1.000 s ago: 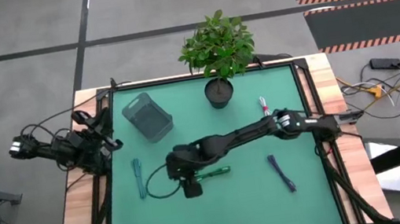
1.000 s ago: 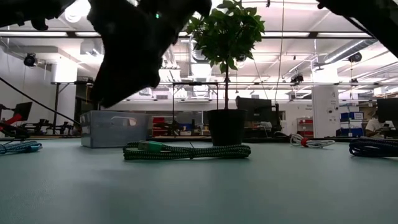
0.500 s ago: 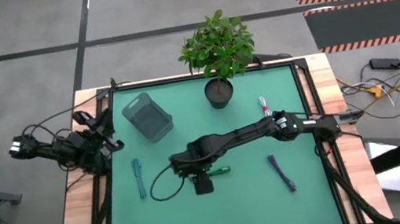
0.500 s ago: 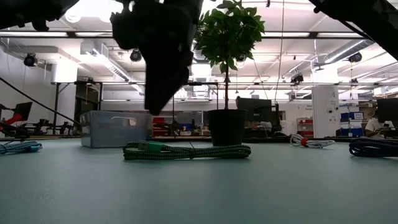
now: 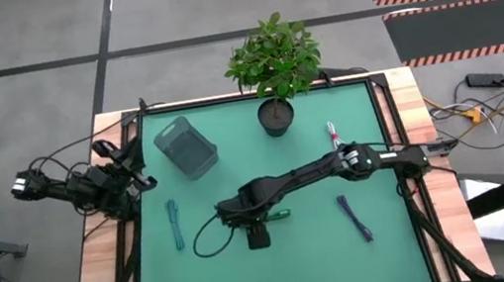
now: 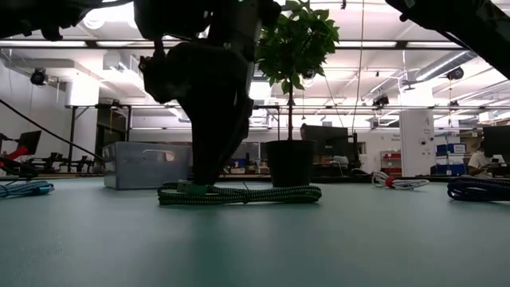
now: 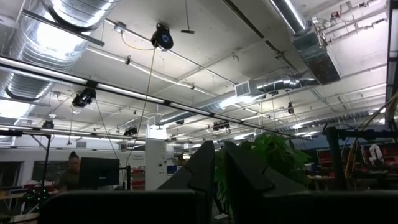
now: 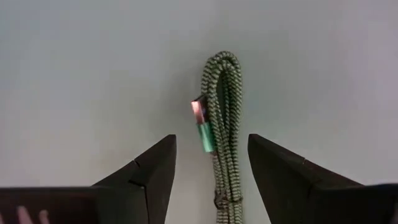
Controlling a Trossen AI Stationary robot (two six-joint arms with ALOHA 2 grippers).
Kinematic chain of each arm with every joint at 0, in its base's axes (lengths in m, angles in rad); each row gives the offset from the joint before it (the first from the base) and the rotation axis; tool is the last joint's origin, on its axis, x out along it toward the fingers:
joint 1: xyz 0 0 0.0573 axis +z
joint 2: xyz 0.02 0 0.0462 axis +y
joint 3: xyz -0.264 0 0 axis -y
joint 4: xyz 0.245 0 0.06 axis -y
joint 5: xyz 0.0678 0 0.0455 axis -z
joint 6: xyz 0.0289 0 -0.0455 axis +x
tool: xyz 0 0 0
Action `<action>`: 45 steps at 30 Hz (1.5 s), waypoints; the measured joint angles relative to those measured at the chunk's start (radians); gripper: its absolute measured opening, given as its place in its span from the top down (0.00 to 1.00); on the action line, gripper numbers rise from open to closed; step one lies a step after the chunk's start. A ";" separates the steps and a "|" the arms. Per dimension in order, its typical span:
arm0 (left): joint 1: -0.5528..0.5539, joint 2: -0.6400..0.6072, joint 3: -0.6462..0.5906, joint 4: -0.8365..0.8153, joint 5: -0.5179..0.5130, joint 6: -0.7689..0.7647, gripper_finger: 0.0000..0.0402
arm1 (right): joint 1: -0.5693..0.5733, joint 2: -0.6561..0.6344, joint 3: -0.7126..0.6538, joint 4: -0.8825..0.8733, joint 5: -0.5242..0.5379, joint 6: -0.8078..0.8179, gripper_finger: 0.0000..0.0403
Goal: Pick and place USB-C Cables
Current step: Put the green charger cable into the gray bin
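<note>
right fingers straddling the green cable, pre-grasp

left to right across the tabletop (image 5: 369,254): my left gripper (image 5: 26,185) is parked off the left edge, idle; can't tell how its fingers stand. teal cable (image 5: 174,223) lies near the left side, with the grey mesh basket (image 5: 186,147) behind it. the green cable (image 8: 222,134) sits mid-table, and my right gripper (image 5: 256,228) is low over its left end. wrist view has my right fingers (image 8: 152,171) spread, one on either side of the bundle, with the connector between them; nothing pinched yet. low view shows the gripper down at the cable's left end, though i can't tell if the tips touch the mat. potted plant (image 5: 273,68) is at the back centre. white-and-red cable (image 5: 332,133) lies to its right beside my right arm, and the dark blue-purple cable (image 5: 354,217) is front right.

step in hand, as i read it: pick of the green cable, descent about done. next move calls for closing squarely on the bundle, not just the connector, then a straight lift. the basket looks the likely drop.
</note>
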 joint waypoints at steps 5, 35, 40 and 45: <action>0.000 0.000 -0.001 0.000 0.000 0.000 0.95 | 0.000 0.000 -0.045 0.075 -0.010 -0.017 0.58; 0.000 0.003 -0.001 0.000 0.000 -0.003 0.95 | -0.041 -0.058 -0.076 0.212 -0.016 -0.145 0.94; 0.000 0.003 -0.001 0.000 0.000 -0.004 0.95 | -0.064 -0.096 -0.076 0.280 -0.014 -0.198 0.94; 0.000 0.004 -0.001 0.000 0.000 -0.004 0.95 | -0.093 -0.127 -0.075 0.406 -0.014 -0.245 0.93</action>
